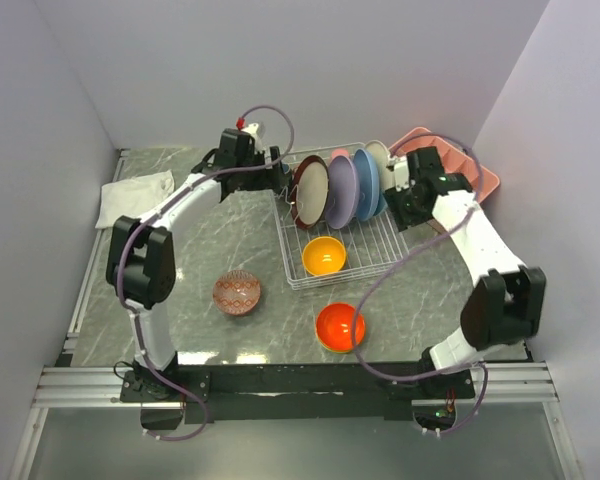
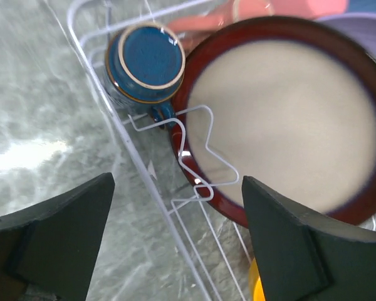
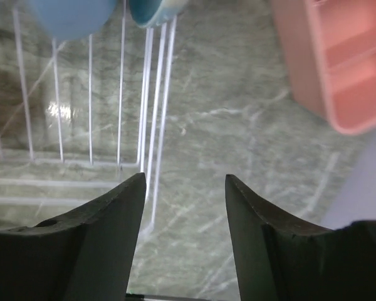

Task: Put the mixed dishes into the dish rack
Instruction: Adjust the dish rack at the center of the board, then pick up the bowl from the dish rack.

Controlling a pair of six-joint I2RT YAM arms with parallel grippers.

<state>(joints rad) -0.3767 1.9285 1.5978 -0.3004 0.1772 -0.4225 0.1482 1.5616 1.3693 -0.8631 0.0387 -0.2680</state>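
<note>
The dish rack (image 1: 380,245) holds a row of upright plates: dark-red-rimmed (image 1: 310,192), lavender (image 1: 341,192), blue (image 1: 366,185) and cream (image 1: 380,155). An orange-yellow bowl (image 1: 324,255) lies in its front part. On the table sit a red-orange bowl (image 1: 340,326) and a patterned pink bowl (image 1: 237,292). My left gripper (image 2: 177,182) is open and empty over the rack's left rim (image 2: 150,182), facing the dark-red-rimmed plate (image 2: 288,119) and a navy cup (image 2: 145,59). My right gripper (image 3: 185,179) is open and empty over the table beside the rack's right wires (image 3: 153,94).
A white folded cloth (image 1: 135,197) lies at the back left. A pink plastic tray (image 1: 480,170) stands at the back right, close to the right arm, and shows as the pink tray (image 3: 338,63) in the right wrist view. Walls close the table in on three sides.
</note>
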